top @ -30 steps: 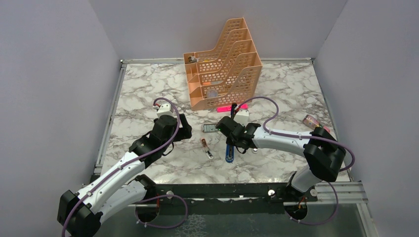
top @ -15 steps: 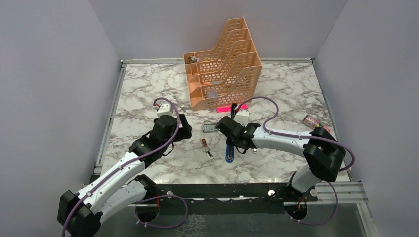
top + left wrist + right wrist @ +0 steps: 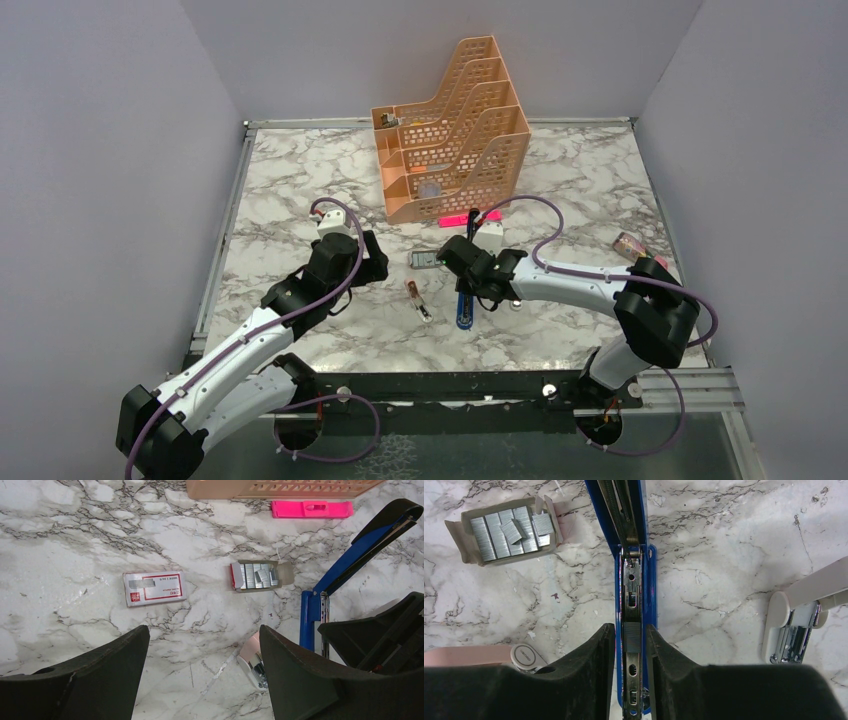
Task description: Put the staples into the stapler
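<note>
We find the stapler (image 3: 633, 555) lying swung open on the marble table (image 3: 724, 540), near the middle, in front of the organizer (image 3: 450, 130). Its blue arm is lifted away from the metal magazine. A short grey strip of staples (image 3: 631, 640) sits in the magazine channel. The right gripper (image 3: 630, 629) stands over it with jaws parted only a little, one finger on each side of the channel. A dark sliver shows on either side of the strip, so we see no pinch.

Just to the left of the stapler lies the tray (image 3: 506, 527), open, with silvery staple blocks packed side by side and two short pieces loose on top. Further left, apart from it, the white box (image 3: 153, 587) lies flat, red label up; we cannot tell what it holds. The left gripper (image 3: 202, 635) hovers over bare marble, spread wide, with nothing between its fingers.

The organizer stands at the far side. Small things sit in two of its compartments, too small for us to name. A pink bar (image 3: 311, 509) lies just beside its foot.
</note>
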